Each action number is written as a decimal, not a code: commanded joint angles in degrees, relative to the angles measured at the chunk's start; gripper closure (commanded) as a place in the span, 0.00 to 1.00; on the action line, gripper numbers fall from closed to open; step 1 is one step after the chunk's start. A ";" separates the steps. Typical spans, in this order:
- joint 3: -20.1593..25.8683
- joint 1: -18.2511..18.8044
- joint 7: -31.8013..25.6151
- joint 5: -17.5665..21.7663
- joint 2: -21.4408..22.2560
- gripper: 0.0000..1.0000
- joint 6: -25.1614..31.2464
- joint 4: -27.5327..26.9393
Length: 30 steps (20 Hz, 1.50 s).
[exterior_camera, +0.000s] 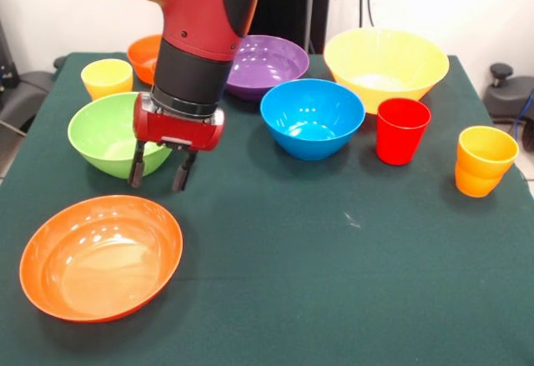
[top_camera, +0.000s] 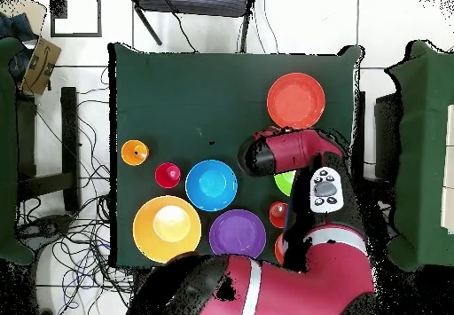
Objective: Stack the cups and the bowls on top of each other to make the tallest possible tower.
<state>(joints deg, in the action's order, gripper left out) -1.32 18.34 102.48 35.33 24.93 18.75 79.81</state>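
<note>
My gripper [exterior_camera: 158,172] is open and empty, its fingers [exterior_camera: 136,168] hanging at the near right rim of the green bowl [exterior_camera: 102,132]. The wide orange bowl [exterior_camera: 100,258] lies in front of it. The small orange bowl [exterior_camera: 143,52] and the pale yellow cup [exterior_camera: 107,77] stand behind the green bowl. The purple bowl [exterior_camera: 269,64], blue bowl [exterior_camera: 313,117] and large yellow bowl [exterior_camera: 385,64] stand to the right. The red cup [exterior_camera: 402,130] is upright. The amber-yellow cup [exterior_camera: 487,149] stands alone on the table. In the overhead view my arm [top_camera: 284,150] hides the gripper.
The dark green cloth [exterior_camera: 334,283] covers the table. In the overhead view the wide orange bowl [top_camera: 295,100], blue bowl [top_camera: 211,185], yellow bowl [top_camera: 167,229], purple bowl [top_camera: 237,233] and red cup [top_camera: 168,176] show. Cables lie on the floor to the left [top_camera: 71,214].
</note>
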 commanded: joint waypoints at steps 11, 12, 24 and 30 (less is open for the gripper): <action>10.18 3.91 0.48 -4.77 2.92 0.00 2.62 6.38; 10.66 4.27 0.24 -5.49 3.85 0.00 3.61 6.82; 11.82 4.99 -2.50 -8.80 8.02 0.00 9.67 8.20; 11.96 5.21 -2.66 -8.71 8.40 0.00 10.09 8.59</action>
<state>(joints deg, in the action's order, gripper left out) 4.77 22.98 102.48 27.72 33.32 22.66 84.93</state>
